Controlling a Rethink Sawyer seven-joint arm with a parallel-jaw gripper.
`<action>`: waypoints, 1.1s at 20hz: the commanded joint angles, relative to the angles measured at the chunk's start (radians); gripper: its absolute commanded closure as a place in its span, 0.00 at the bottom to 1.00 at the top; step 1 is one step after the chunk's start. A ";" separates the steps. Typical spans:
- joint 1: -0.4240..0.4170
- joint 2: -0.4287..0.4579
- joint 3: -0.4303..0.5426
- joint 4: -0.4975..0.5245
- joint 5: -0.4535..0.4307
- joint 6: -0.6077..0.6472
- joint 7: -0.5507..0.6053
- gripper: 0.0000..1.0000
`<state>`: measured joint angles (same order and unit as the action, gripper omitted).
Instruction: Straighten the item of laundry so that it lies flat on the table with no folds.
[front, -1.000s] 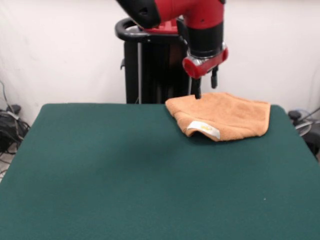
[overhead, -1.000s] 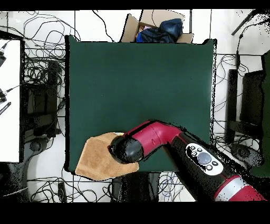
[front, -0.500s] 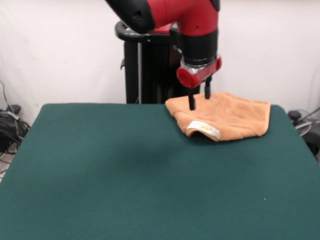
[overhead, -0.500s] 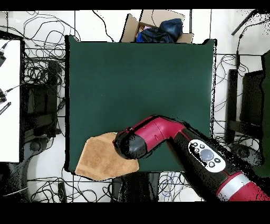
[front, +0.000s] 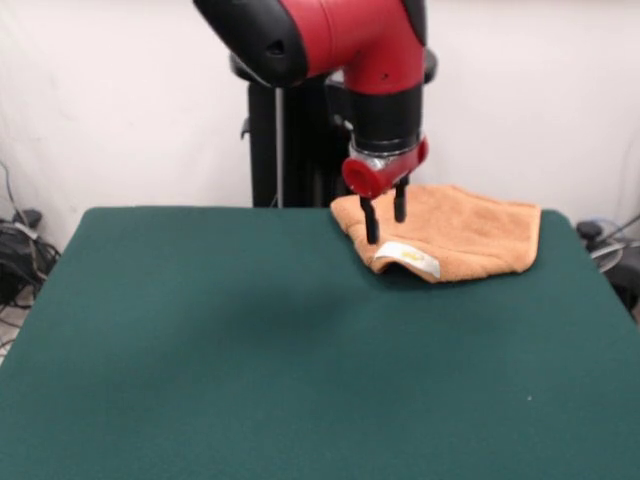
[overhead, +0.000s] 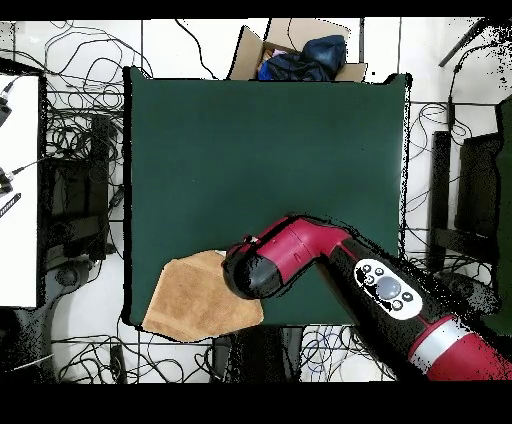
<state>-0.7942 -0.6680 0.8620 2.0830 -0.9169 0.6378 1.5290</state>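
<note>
The item of laundry (front: 460, 235), an orange-tan towel, lies folded at the far right corner of the green table (front: 250, 350), with a white tag (front: 408, 258) on its near folded edge. In the overhead view the towel (overhead: 190, 300) sits at the table's (overhead: 260, 150) lower left corner and overhangs the edge. My gripper (front: 384, 222) hangs open just above the towel's left end, nothing between its fingers (front: 371, 222). In the overhead view the arm's wrist hides the gripper.
A cardboard box (overhead: 295, 52) holding dark blue cloth stands beyond the table's top edge in the overhead view. Cables cover the floor around the table. The black pedestal (front: 290, 130) rises behind the towel.
The gripper has moved from over the towel's far edge toward the camera and slightly left, and now hangs lower over the towel's left end. The towel has not moved.
</note>
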 joint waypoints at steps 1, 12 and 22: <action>0.035 0.119 -0.024 -0.083 -0.147 -0.140 -0.087 0.00; 0.070 0.220 -0.064 -0.104 -0.213 -0.194 -0.069 0.00; 0.121 0.146 -0.126 -0.124 -0.164 -0.016 -0.090 0.00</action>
<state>-0.7223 -0.5044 0.8359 2.0742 -1.0644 0.4759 1.5290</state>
